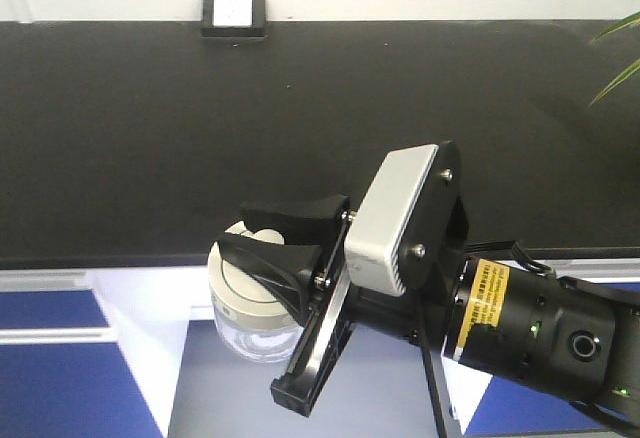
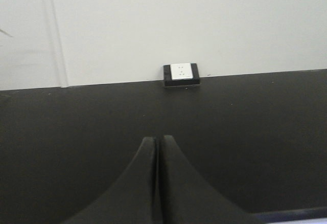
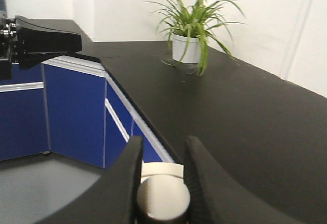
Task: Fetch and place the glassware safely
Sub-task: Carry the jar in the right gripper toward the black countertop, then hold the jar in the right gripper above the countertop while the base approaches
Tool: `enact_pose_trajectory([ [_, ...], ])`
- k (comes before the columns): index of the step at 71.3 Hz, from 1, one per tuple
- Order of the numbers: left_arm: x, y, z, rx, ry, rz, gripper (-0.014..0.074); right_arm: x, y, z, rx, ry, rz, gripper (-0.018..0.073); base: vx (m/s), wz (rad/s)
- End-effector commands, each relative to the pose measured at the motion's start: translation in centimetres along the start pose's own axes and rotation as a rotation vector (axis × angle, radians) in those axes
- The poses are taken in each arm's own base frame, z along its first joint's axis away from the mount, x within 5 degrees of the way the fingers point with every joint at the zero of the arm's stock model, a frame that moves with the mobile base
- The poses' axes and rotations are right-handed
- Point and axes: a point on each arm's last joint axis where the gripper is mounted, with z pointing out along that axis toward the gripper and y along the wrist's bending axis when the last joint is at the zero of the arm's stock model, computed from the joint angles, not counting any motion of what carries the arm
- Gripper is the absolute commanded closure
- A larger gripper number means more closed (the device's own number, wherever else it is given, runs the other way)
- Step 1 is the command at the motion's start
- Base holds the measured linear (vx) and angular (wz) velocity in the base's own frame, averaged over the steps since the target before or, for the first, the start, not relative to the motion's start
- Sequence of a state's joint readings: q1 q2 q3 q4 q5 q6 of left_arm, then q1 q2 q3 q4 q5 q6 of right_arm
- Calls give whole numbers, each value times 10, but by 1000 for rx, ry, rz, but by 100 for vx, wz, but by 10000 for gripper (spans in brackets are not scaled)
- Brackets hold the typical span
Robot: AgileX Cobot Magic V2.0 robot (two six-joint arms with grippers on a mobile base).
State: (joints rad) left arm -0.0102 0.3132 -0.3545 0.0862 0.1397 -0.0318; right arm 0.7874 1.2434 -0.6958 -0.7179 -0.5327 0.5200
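The glassware (image 1: 240, 320) is a squat clear jar with a wide off-white lid (image 3: 162, 170) and a round knob (image 3: 163, 199). In the front view it hangs just in front of the black counter's front edge, over a grey surface. My right gripper (image 1: 250, 238) comes in from the right, shut on the jar's knob. In the right wrist view both fingers (image 3: 127, 178) press the knob's sides. My left gripper (image 2: 158, 141) is shut with nothing in it, pointing across the black counter toward the wall. The jar rests on nothing.
A long black counter (image 1: 300, 108) runs along a white wall with a socket (image 1: 233, 13). A potted plant (image 3: 186, 45) stands on the counter's far corner. Blue cabinets (image 3: 76, 111) lie under the counter. The left arm's black end (image 3: 41, 40) shows at upper left.
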Motion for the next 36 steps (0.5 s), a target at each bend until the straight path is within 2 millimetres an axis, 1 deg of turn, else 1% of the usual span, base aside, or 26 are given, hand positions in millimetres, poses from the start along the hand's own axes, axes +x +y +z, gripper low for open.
enact_pose_trajectory([
  [1,-14,0,0,8,-84,-19,603,-25,0,-4,-16,-137,-4,563,21,-28],
  [16,-14,0,0,8,-84,-19,603,-25,0,-4,-16,-137,-4,563,22,-11],
  [36,-14,0,0,8,-84,-19,603,-25,0,-4,-16,-137,-4,563,24,8],
])
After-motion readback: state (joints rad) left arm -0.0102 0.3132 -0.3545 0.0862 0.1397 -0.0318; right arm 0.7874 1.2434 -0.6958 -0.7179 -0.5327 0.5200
